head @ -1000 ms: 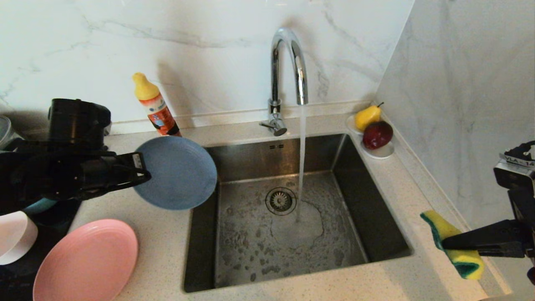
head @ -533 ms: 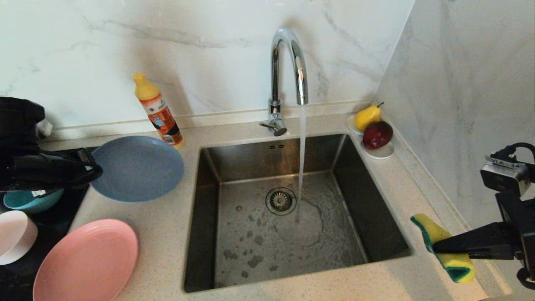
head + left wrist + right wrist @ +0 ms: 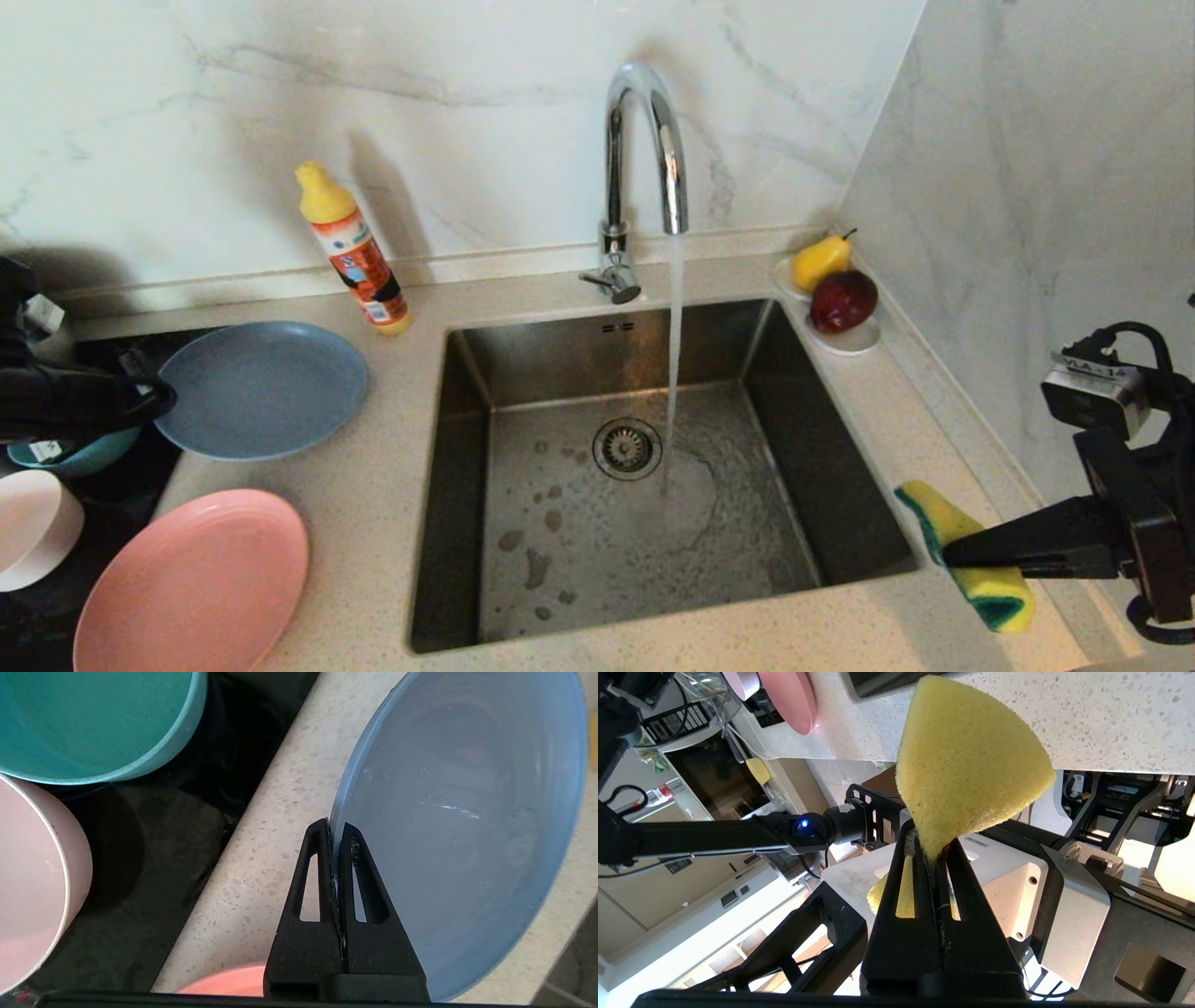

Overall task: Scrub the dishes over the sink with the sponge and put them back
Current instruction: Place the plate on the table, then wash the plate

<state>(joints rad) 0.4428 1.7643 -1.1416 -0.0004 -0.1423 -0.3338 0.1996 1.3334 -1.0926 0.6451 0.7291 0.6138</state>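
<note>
Your left gripper (image 3: 140, 397), at the frame's left edge, has its fingers clamped on the blue-grey plate (image 3: 266, 390) rim; the plate extends rightward over the desk (image 3: 373, 523). Your right gripper (image 3: 962, 557), lower right, pinches the sponge (image 3: 966, 551) beside the sink (image 3: 653, 485).

Matte black arms — slotted triangular fingers (image 3: 348, 896), white-labelled wrist camera (image 3: 1092, 397).

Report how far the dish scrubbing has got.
Blue-grey plate looks wet, pinched at its rim by the left gripper over the counter, apparently going back. Right gripper holds the sponge beside the sink; the tap is running. Salmon-pink plate, teal bowl and pale pink dish apparently remain.
</note>
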